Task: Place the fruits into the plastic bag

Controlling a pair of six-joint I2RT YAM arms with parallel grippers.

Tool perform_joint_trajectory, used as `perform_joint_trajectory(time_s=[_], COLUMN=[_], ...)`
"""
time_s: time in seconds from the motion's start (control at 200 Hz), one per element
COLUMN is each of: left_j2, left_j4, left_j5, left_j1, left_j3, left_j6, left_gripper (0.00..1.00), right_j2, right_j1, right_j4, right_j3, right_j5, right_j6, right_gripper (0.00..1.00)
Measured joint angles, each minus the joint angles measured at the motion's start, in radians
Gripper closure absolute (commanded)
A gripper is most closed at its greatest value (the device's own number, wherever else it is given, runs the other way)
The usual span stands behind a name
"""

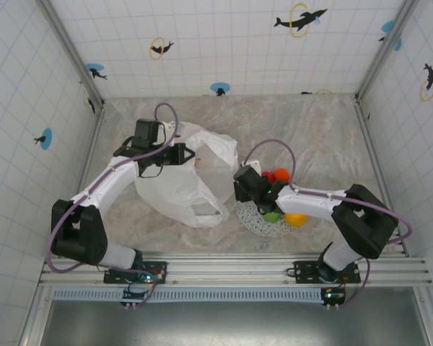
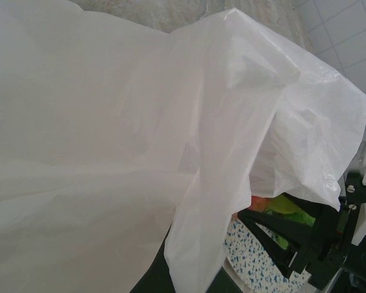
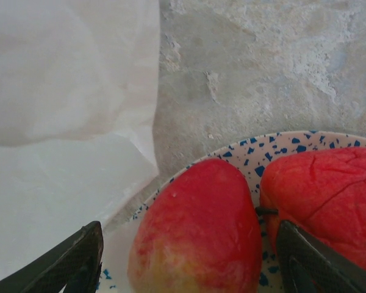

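Though beside bag, right claw agape

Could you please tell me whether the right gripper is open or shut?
Open: the right gripper straddles a red fruit on the plate, with a gap beside one finger.

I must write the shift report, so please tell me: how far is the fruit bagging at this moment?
Done: the shut left hand holds the plastic bag up by its edge; whether fruit lies inside, I cannot tell. In hand: the open right hand straddles a red-yellow fruit on the plate, not gripping yet. Left: that fruit, its red neighbour, a green one and an orange one.
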Motion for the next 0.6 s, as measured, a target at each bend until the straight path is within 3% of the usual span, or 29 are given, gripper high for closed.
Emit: perform_joint_trajectory(time_s=[0.28, 0.601], left_j2=[0.000, 0.000], left_j4=[0.000, 0.000], left_j5=[0.001, 0.003], left_j1=[0.003, 0.005], left_j3=[-0.005, -0.005], left_j6=[-0.003, -0.005], left_gripper=[1.00, 1.00], right_j2=[0.056, 0.105], right_j1=[0.000, -0.013], right_j4=[-0.006, -0.003], right_j3=[0.025, 0.049], right_j5=[-0.008, -0.009], right_j6=[0.009, 0.010], right_gripper=[0.25, 0.33])
